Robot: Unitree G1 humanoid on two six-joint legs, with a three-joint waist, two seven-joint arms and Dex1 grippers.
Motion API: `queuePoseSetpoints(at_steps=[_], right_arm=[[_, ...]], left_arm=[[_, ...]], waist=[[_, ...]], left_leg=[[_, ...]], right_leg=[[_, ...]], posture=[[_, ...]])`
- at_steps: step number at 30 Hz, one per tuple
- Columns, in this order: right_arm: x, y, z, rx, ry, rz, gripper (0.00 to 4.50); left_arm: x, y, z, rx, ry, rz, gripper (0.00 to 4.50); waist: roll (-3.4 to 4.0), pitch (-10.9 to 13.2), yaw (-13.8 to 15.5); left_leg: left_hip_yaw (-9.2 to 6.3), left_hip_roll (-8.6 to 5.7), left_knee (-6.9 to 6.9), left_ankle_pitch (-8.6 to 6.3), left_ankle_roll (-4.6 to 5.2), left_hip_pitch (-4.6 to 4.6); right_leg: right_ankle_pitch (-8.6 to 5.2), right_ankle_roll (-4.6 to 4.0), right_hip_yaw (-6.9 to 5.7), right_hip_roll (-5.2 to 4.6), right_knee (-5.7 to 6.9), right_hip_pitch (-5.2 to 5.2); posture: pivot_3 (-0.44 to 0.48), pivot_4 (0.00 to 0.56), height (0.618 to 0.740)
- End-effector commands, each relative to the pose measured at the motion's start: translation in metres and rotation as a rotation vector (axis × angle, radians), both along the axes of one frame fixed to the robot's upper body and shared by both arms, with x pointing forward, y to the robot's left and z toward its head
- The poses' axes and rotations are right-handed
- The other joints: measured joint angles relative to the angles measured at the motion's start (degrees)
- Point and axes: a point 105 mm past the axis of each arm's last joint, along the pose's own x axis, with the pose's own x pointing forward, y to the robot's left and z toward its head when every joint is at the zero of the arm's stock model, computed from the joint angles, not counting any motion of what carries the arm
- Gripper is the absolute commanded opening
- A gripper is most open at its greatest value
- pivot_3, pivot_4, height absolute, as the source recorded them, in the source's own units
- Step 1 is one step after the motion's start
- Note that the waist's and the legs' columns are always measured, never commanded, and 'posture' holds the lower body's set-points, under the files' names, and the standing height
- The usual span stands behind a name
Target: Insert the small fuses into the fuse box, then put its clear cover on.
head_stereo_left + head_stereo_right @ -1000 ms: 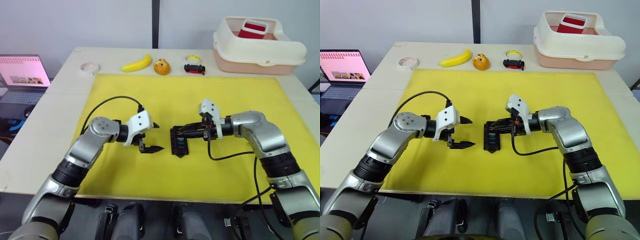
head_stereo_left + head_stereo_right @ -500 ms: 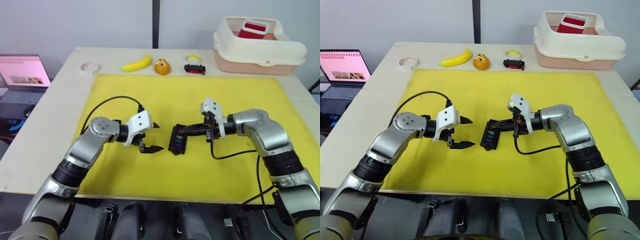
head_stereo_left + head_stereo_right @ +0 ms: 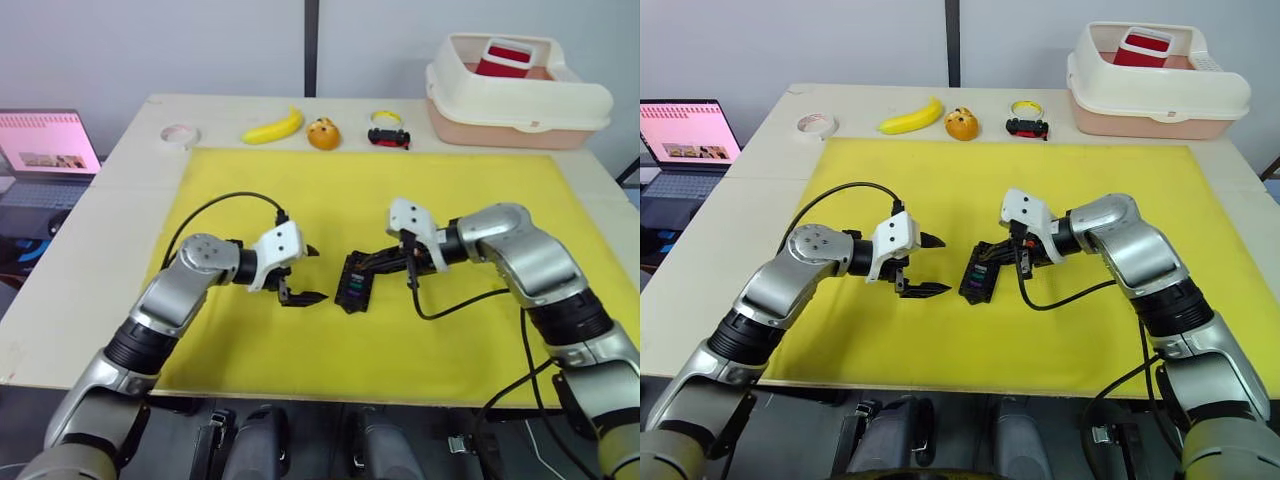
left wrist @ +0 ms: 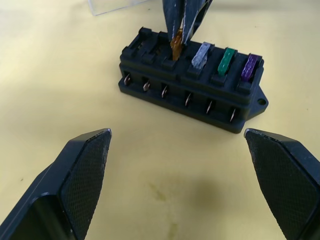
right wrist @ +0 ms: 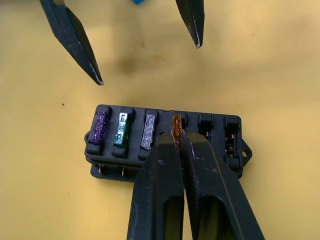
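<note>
Right gripper (image 5: 179,142) is pinched on the amber fuse (image 5: 176,125), which I have poised at the fourth slot of the fuse box (image 3: 356,283); purple, green and grey sit alongside, two slots empty; the box's long axis runs 12 to 6 on the yellow mat (image 3: 450,190); left gripper (image 3: 300,275) waits at its 9 o'clock, jaws wide, holding nothing; my right forearm reaches in from 3 o'clock.

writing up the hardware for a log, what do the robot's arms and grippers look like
Both arms are silver-grey metal segments with black joint bands. Each wrist carries a white angular housing, with a thin black cable looping from it back along the forearm. The left gripper and right gripper each have two black tapered fingers; the left's pads are finely cross-hatched.
</note>
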Motion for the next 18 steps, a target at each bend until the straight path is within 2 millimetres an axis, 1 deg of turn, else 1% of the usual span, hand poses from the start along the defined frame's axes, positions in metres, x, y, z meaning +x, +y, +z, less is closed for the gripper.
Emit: queuePoseSetpoints(at_steps=[1,7,18], right_arm=[[0.003,-0.001,0.008,-0.037,-0.057,-0.006,0.09],[0.003,0.0,0.011,-0.045,-0.066,-0.016,0.09],[0.003,0.003,0.025,-0.077,-0.108,-0.034,0.09]], left_arm=[[-0.002,-0.002,0.009,-0.022,-0.035,-0.015,4.5],[-0.002,-0.003,0.009,-0.024,-0.035,-0.016,4.5],[-0.002,-0.003,0.009,-0.023,-0.036,-0.016,4.5]], waist=[[0.0,0.0,0.0],[0.0,0.0,0.01],[0.0,0.0,0.0]], left_leg=[[0.0,0.0,0.0,0.0,0.0,0.0],[0.0,0.0,0.0,0.0,0.0,0.0],[0.0,0.01,0.0,0.0,0.0,0.0]], right_leg=[[0.0,0.0,0.0,0.0,0.0,0.0],[0.0,0.0,0.0,0.0,0.0,0.0],[0.0,0.0,0.0,-0.01,0.0,0.0]], posture=[[0.0,0.15,0.74],[0.0,0.15,0.74],[0.0,0.15,0.74]])
